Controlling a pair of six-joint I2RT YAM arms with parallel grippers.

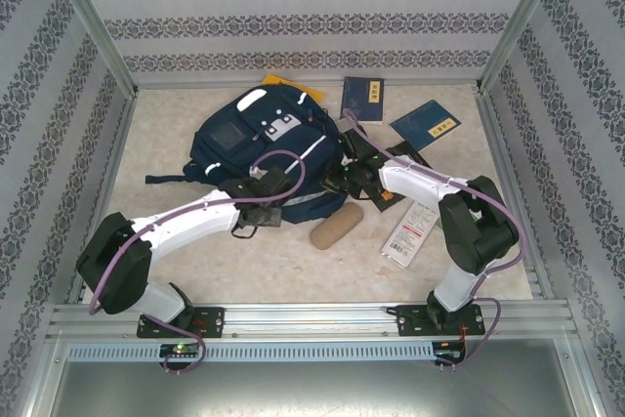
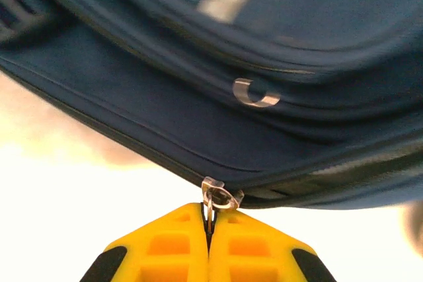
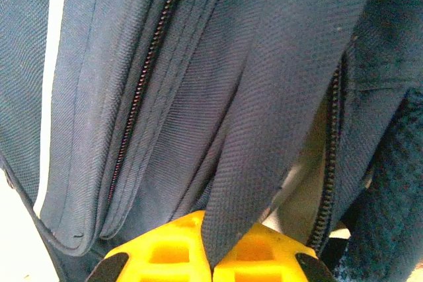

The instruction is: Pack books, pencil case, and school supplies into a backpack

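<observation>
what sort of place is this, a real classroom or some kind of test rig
Most likely a robot test cell, not a classroom: a left arm and right arm bolted to an aluminium rail, wallpapered panel walls boxing in the table, and a backpack staged on it.

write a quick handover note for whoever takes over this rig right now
Left gripper: shut on the zipper pull at the backpack's near edge.
Right gripper: shut on a fabric fold of the backpack, beside a zipper with a pale gap showing.
Out on the table: pencil case, white packet, navy book, second navy book, and yellow book partly behind the backpack.
Done: both grips set for opening.
Left: probably finish unzipping, then load everything.
</observation>
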